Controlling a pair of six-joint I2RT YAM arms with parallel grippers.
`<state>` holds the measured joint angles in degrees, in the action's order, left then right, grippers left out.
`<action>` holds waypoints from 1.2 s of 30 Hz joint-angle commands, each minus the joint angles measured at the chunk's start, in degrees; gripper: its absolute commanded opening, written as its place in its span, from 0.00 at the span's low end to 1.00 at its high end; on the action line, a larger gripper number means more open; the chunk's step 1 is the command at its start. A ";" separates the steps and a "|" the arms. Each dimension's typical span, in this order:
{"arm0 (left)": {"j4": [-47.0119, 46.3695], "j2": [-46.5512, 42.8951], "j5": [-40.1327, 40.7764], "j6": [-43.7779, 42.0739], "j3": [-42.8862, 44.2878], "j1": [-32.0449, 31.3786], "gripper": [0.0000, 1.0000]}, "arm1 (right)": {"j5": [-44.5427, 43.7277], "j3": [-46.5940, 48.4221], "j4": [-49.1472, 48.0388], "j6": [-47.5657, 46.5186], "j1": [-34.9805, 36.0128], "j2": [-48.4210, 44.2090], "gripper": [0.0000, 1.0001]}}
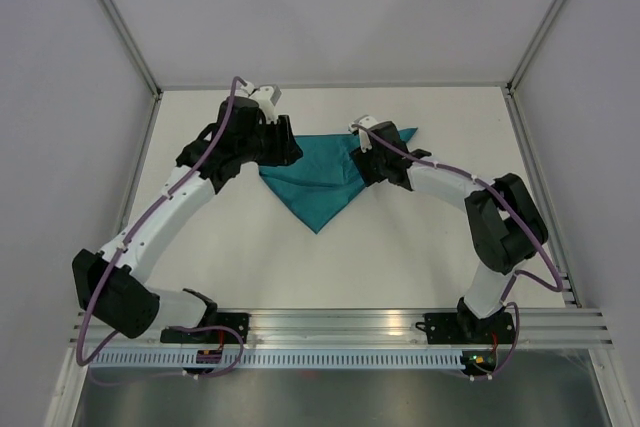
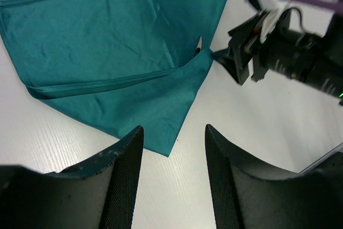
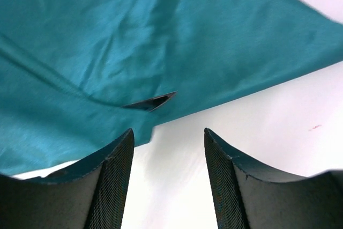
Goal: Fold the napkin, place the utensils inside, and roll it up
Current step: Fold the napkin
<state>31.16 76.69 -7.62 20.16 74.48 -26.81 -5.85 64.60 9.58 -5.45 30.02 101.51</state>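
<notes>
The teal napkin [image 1: 315, 185] lies on the white table folded into a triangle, its point toward the arms. One layer overlaps another along a fold line [image 2: 107, 81]. My left gripper [image 1: 290, 150] hovers at the napkin's left upper corner, open, with nothing between its fingers [image 2: 174, 130]. At the middle of the right edge, my right gripper [image 1: 364, 161] stands open just off the cloth edge [image 3: 168, 132], holding nothing. The left wrist view also catches the right gripper [image 2: 238, 63] beside the napkin's edge. The tip of a utensil sticks out of the fold.
White walls with metal frame posts [image 1: 120, 27] enclose the table on three sides. An aluminium rail [image 1: 340, 332] carrying both arm bases runs along the near edge. White tabletop [image 1: 320, 267] lies between the napkin and the rail.
</notes>
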 commanded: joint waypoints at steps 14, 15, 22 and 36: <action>-16.82 13.82 -10.29 6.11 -10.84 -3.07 0.41 | 15.07 13.62 12.91 4.13 -8.84 5.44 0.61; -17.53 15.32 -11.10 6.46 -10.50 -3.51 0.40 | 15.42 14.93 13.26 4.40 -9.36 5.97 0.61; -22.10 27.27 -13.82 8.57 -5.58 -4.48 0.36 | 19.20 17.67 14.58 5.28 -16.04 9.66 0.61; -22.90 38.97 -14.44 10.16 4.09 -4.22 0.36 | 20.87 13.80 14.06 2.82 -20.61 8.53 0.61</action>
<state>10.11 114.32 -20.67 28.25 75.44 -31.27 13.93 79.09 22.94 -2.28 10.13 111.50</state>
